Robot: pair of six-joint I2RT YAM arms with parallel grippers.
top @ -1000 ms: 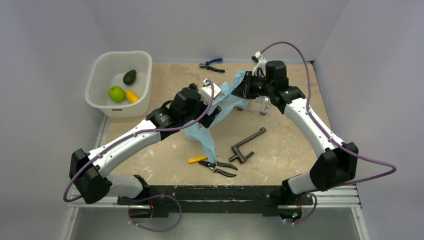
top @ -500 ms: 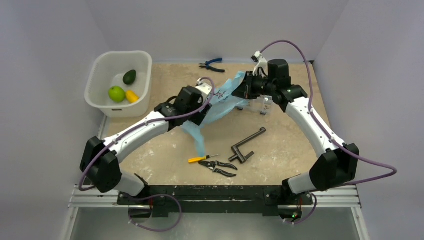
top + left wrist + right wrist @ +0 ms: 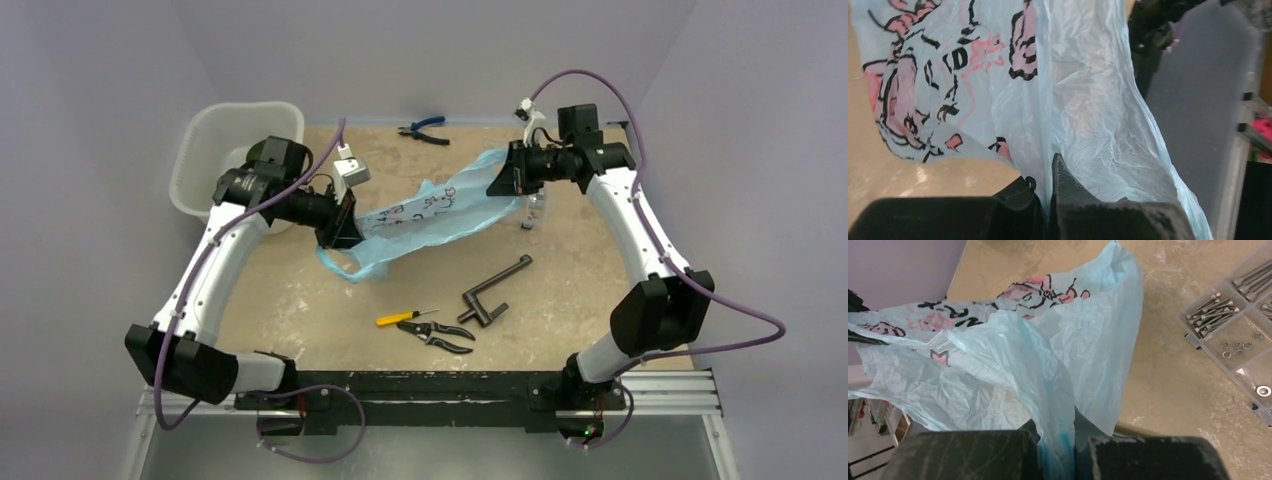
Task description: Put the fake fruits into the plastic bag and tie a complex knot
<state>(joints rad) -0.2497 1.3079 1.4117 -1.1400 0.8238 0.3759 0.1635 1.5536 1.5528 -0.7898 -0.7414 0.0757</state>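
The light-blue plastic bag (image 3: 430, 213) with dark and pink print hangs stretched above the table between both grippers. My left gripper (image 3: 338, 228) is shut on its left end, and the film is pinched between the black fingers in the left wrist view (image 3: 1045, 175). My right gripper (image 3: 500, 182) is shut on a bunched strip of the bag's right end (image 3: 1063, 425). The bag's crinkled film (image 3: 1088, 100) fills both wrist views (image 3: 1013, 350). The fake fruits are mostly hidden; my left arm covers part of the inside of the white tub. No knot is in view.
The white tub (image 3: 205, 150) stands at the back left. Blue pliers (image 3: 425, 128) lie at the far edge. A dark crank handle (image 3: 495, 290), a yellow-handled screwdriver (image 3: 400, 318) and black pliers (image 3: 440, 335) lie near the front. A clear compartment box (image 3: 1233, 335) sits under the right gripper.
The left gripper closed on the bag and swung left toward the tub, pulling the bag out long. The right gripper shifted slightly right, still holding its end.
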